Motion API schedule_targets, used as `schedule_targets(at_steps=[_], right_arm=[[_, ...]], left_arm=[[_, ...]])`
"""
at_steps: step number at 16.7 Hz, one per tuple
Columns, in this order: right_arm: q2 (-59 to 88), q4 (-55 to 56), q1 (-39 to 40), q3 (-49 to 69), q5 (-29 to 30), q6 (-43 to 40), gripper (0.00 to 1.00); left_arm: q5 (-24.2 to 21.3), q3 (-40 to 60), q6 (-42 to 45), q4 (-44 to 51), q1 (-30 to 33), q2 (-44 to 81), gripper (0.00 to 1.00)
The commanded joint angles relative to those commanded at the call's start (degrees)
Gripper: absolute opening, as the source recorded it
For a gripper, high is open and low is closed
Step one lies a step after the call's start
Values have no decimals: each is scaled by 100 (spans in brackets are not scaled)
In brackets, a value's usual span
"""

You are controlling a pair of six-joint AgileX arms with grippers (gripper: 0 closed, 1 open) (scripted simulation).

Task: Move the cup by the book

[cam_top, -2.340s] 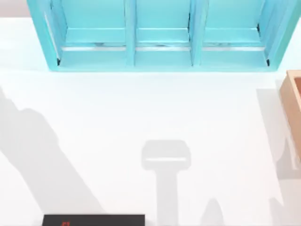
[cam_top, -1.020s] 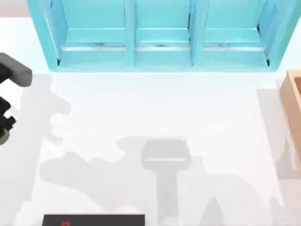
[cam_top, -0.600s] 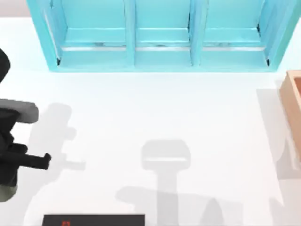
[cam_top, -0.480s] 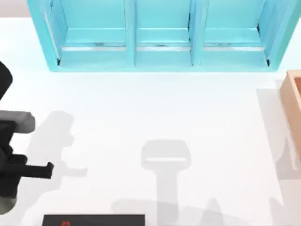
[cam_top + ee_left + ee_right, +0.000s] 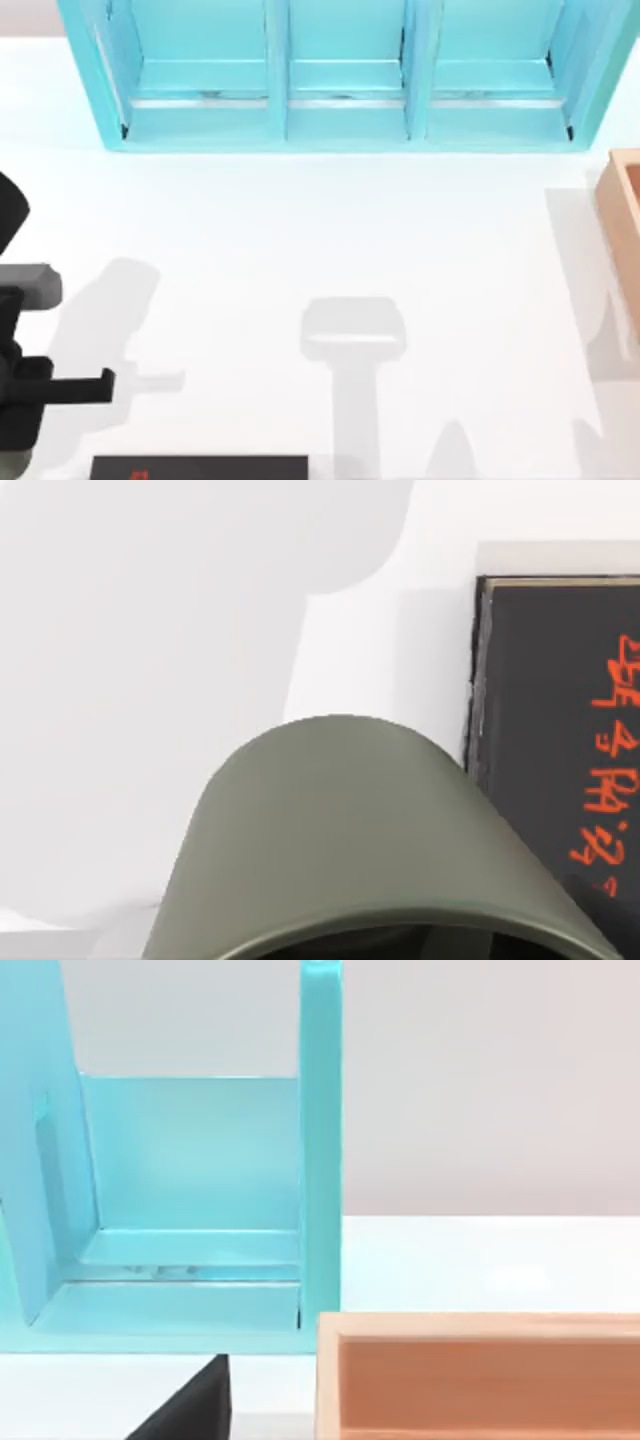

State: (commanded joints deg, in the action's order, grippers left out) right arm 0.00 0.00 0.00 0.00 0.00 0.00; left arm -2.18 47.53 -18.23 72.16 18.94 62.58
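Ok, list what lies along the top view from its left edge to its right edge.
Left arm's black gripper at the left edge → flat black book with a red mark at the near edge → tan wooden box at the right edge. The turquoise three-bay shelf spans the back.

Illumination was bright and even in all views. The white surface appeared nearly overexposed, with soft grey shadows cast across it: one beside the left arm at the left edge, one rectangular shadow at centre, and others at the right edge. Shadow edges were diffuse. The glossy turquoise three-bay shelf unit showed pale highlights on its ledges. Rendering was slightly soft throughout.
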Motion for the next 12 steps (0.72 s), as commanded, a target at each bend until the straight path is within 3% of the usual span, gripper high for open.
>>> schedule_targets(at_steps=[4,12], right_arm=[[0,0,0,0,0,0,100],[0,0,0,0,0,0,100]], left_arm=[[-8,-78,39,-87,-33,40,0],[-12,-1307,268,-1568,-265,265,0]])
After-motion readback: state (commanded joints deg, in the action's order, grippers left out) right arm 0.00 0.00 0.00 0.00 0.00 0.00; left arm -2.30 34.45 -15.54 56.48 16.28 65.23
